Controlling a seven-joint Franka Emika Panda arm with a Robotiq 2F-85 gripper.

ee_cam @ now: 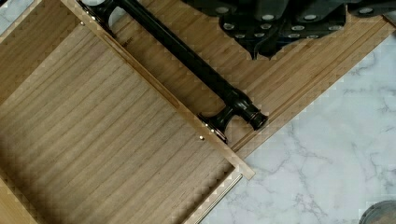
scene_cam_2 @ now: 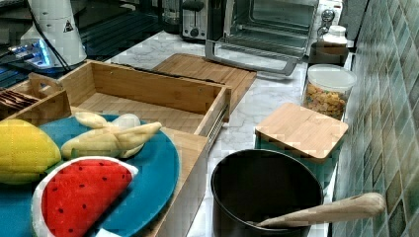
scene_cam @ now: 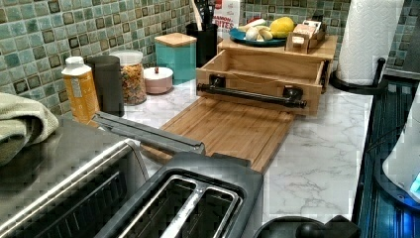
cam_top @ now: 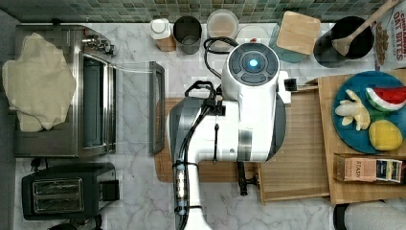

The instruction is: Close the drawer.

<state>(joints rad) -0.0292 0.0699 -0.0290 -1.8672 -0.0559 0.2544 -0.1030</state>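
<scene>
The drawer stands pulled out over the cutting board on the marble counter, its black handle running along the front. The gripper hovers above the handle; its fingers are closed.

**Layout: drawer out over the cutting board**

In the top view, the drawer sits right of centre, pulled out leftward from the wooden stand at the right edge. The cutting board lies left of it, under its handle. Toaster oven upper left; toaster lower left; plate on the stand.
</scene>
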